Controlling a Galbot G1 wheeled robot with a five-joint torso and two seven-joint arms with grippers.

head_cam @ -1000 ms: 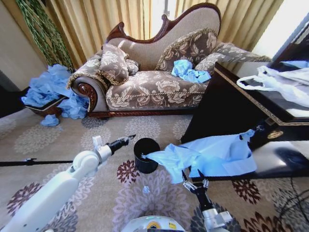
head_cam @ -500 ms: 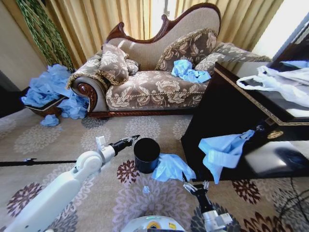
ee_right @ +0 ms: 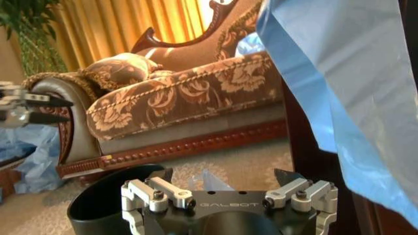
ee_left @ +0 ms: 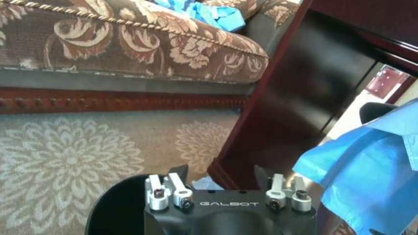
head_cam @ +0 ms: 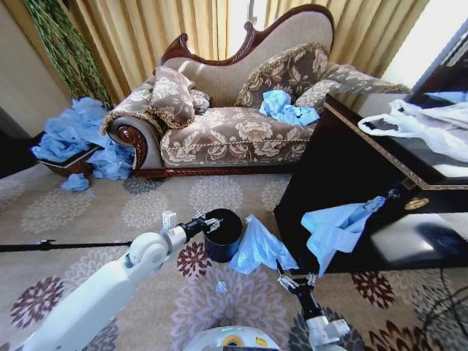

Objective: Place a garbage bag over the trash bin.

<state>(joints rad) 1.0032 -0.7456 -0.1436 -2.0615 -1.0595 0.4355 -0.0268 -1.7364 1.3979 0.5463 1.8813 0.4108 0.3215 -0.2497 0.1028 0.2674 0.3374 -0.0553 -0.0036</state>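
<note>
Reaching left gripper (head_cam: 213,221) at the trash bin (head_cam: 223,235) rim, jaws spread and holding nothing.
Garbage bag (head_cam: 257,246) lies crumpled on the patterned carpet (head_cam: 110,212), touching the bin's right side; right gripper (head_cam: 295,281), jaws apart and empty, hovers near it.

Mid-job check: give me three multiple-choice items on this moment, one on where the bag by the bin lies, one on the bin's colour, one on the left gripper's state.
1. Where is the garbage bag?
A. On the carpet against the trash bin
B. Stretched over the rim
C. On the sofa seat

2. The bin's colour?
A. White
B. Black
C. Red

3. The left gripper is:
A. Shut on the bag
B. Open at the bin's rim
C. Resting on the sofa

Answers: 1 A, it lies crumpled beside the bin. 2 B, its wall is black. 3 B, the left wrist view shows its fingers spread and empty.
</note>
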